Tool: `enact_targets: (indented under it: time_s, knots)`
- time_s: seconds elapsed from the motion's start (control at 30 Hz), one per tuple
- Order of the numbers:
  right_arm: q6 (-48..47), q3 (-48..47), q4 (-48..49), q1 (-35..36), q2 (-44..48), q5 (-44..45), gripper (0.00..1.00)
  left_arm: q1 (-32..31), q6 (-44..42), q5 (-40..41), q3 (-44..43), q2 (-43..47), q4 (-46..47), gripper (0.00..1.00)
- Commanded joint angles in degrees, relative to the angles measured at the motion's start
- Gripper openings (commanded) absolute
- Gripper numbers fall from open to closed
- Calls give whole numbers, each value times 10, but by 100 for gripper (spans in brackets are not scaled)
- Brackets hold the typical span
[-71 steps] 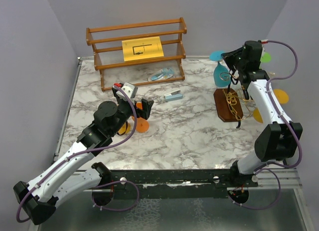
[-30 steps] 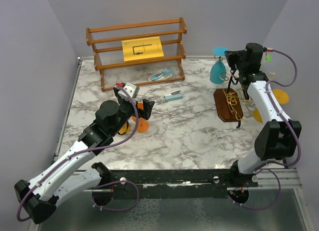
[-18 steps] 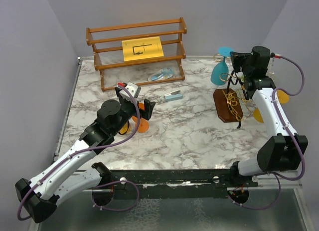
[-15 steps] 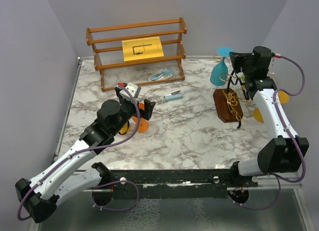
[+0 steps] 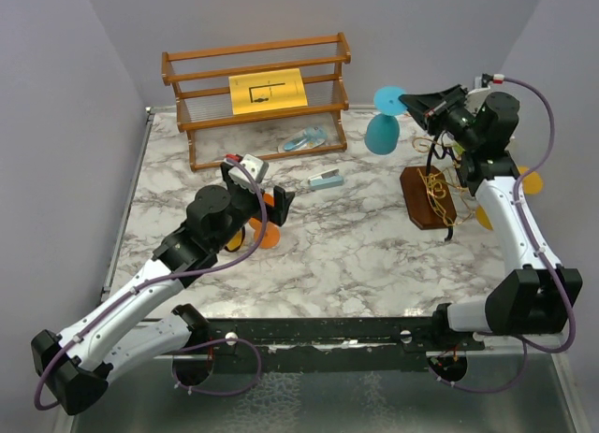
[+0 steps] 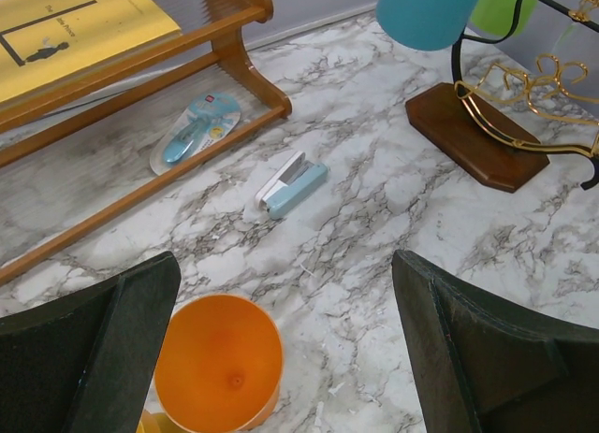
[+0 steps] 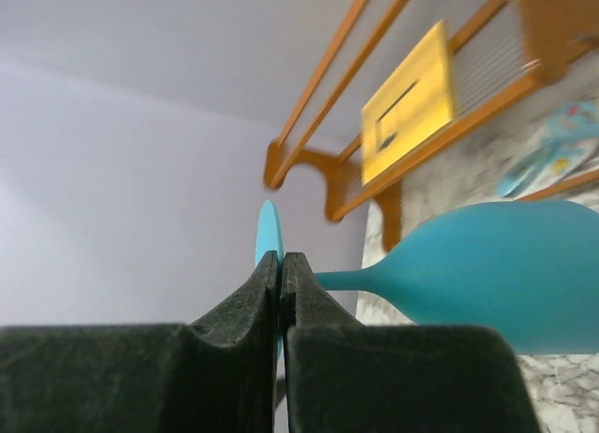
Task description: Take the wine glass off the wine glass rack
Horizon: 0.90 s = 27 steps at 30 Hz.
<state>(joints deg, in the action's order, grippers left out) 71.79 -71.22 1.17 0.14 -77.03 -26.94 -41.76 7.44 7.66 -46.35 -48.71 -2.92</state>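
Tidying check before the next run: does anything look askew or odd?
The blue glass hangs sideways in mid-air, clear of the rack, pinched by its foot in the right gripper. Nothing else stands out.

Only the yellow sheet's text is legible.

Yellow sheet [image 6: 75, 21], on the wooden shelf [image 6: 245, 50] at 11 o'clock on the table: black line pictogram with a small standing figure. Its fine print reads "The Little Prince".

Blister pack [image 6: 192, 134], at 5 o'clock from the sheet: small red badge, unreadable.

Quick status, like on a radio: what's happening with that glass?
Right gripper shut on foot of the wine glass. Glass off the wine glass rack, held in the air. Left gripper open above an orange glass. Nothing blocking.
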Motion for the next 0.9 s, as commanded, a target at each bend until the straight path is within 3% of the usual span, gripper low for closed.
enact_targets:
  time_s: [0.0, 0.17, 0.4, 0.63, 0.87]
  knots:
    - [18, 5, 173, 2, -20, -245, 1, -3, 14, -18, 3, -5, 14, 99]
    - [96, 64, 323, 7, 19, -308, 1, -3, 49, -11, 4, -9, 20, 99]
    - [140, 120, 313, 7, 117, -283, 1, -3, 229, -58, 27, 7, 61, 99]
    - [265, 139, 390, 36, 136, -274, 1, -3, 432, -123, 66, 33, 187, 99]
    - [413, 137, 560, 96, 102, -270, 1, -2, 582, -171, 123, 26, 375, 99]
